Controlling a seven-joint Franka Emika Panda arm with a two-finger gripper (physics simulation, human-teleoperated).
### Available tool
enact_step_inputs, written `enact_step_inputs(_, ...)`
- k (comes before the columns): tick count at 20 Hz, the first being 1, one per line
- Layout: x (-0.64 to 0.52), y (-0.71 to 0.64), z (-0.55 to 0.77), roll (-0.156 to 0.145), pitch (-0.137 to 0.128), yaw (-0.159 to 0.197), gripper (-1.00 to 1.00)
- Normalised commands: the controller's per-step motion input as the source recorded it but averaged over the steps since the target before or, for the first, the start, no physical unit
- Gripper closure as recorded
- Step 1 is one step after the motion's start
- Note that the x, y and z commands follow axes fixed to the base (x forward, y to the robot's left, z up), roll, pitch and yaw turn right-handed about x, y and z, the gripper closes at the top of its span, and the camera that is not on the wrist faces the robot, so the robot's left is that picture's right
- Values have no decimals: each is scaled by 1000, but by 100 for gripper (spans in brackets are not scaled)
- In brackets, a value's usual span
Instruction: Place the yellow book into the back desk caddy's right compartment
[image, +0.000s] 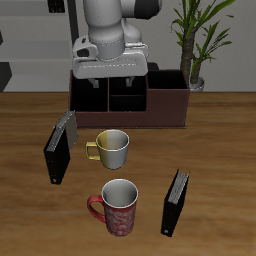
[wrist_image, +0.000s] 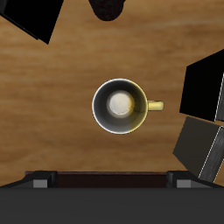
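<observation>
Exterior view: I've got the gripper (image: 110, 78) high at top centre of the frame, above the caddy (image: 165, 103), fingers spread wide and holding nothing. The yellow book (image: 67, 125) stands on edge at the frame's left-middle, just behind a black book (image: 55, 155), its long axis running slantwise front to back. In the wrist view the mug (wrist_image: 120, 105) sits dead centre, so the book (wrist_image: 199, 147) is off to the side. I reckon I need to shift sideways, turn the wrist, then descend.
</observation>
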Motion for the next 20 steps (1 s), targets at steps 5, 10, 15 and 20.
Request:
enact_step_inputs(5,-74,-394,-119,-26,-34,-11,-100)
enact_step_inputs(10,-33,-511,-184,-37,1,-45,-100)
enact_step_inputs(15,-56,-466,-227,-30,0,1,-100)
enact_step_inputs(20,-218,-444,-218,-18,-11,-16,-100)
